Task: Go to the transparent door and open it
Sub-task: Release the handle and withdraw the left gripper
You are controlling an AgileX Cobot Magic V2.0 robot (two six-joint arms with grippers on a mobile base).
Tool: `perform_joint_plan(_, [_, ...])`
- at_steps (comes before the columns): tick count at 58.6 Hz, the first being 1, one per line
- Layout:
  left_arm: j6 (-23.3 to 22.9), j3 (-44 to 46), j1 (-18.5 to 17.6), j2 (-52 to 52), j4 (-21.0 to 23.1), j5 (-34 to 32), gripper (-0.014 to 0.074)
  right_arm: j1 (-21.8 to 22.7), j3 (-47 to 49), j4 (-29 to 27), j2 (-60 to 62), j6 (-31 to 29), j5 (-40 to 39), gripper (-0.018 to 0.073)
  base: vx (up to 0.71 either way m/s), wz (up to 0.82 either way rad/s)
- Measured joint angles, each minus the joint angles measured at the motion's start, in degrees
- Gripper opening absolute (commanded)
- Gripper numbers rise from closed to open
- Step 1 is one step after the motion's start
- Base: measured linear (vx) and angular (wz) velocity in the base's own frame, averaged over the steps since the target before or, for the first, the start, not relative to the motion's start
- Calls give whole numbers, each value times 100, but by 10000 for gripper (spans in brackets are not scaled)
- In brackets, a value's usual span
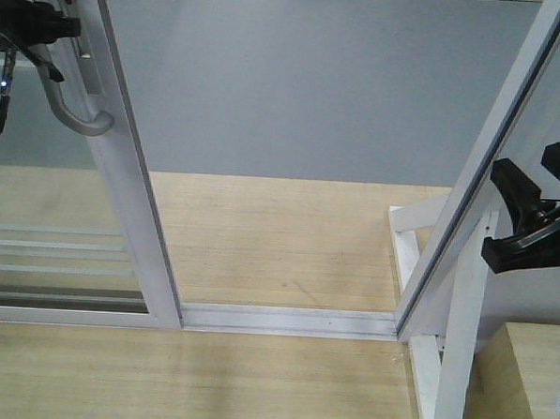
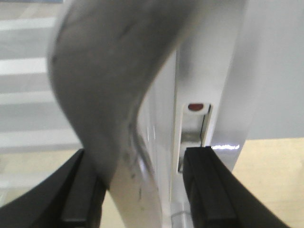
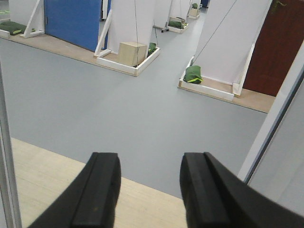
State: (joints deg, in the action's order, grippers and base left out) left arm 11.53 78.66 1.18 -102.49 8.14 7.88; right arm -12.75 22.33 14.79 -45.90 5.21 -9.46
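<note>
Left claw [image 2: 142, 190] straddles grey handle [image 1: 78, 114] of transparent door [image 1: 131, 192], fingers apart; right claw [image 3: 149, 190] wide, empty. We judge risk: handle slipping out, loose grip.

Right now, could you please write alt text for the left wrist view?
A blurred curved grey pull handle fills the frame between the left tool's two black fingers. Behind it stands the transparent door's white stile with a lock slot showing a red dot.
</note>
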Motion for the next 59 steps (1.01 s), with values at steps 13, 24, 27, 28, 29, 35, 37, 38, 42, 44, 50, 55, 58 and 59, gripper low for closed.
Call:
perform_joint_plan(13, [235, -368, 26, 388, -99, 964, 460, 0, 0, 0, 0, 0, 0, 374, 0, 0])
perform_joint_plan(24, [426, -1293, -47, 1123, -87, 1125, 460, 0, 0, 0, 0, 0, 0, 374, 0, 0])
perform_joint_plan(27, [440, -1575, -60, 1419, -87, 1109, 460, 0, 0, 0, 0, 0, 0, 374, 0, 0])
perform_joint_plan(28, [440, -1704, -60, 1556, -87, 1068, 460, 0, 0, 0, 0, 0, 0, 374, 0, 0])
perform_joint_plan(29, [445, -1836, -67, 1699, -87, 1026, 460, 0, 0, 0, 0, 0, 0, 374, 0, 0])
perform_joint_plan(35, [451, -2494, -122, 2454, -87, 770, 442, 0, 0, 0, 0, 5, 0, 374, 0, 0])
perform_joint_plan(37, [451, -2698, -145, 2717, -74, 679, 433, 0, 0, 0, 0, 5, 0, 374, 0, 0])
perform_joint_plan(38, [451, -2813, -146, 2873, -63, 631, 428, 0, 0, 0, 0, 10, 0, 374, 0, 0])
perform_joint_plan(42, [451, -3144, -146, 3392, 53, 547, 408, 0, 0, 0, 0, 10, 0, 374, 0, 0])
perform_joint_plan(44, [446, -3281, -146, 3644, 125, 519, 398, 0, 0, 0, 0, 10, 0, 374, 0, 0])
perform_joint_plan(50, [446, -3578, -146, 4351, 396, 547, 373, 0, 0, 0, 0, 10, 0, 374, 0, 0])
perform_joint_plan(55, [446, -3702, -146, 4741, 553, 716, 356, 0, 0, 0, 0, 10, 0, 374, 0, 0])
perform_joint_plan(58, [446, -3727, -146, 4919, 595, 830, 350, 0, 0, 0, 0, 10, 0, 374, 0, 0])
perform_joint_plan(59, [446, -3734, -146, 4955, 601, 873, 347, 0, 0, 0, 0, 10, 0, 374, 0, 0])
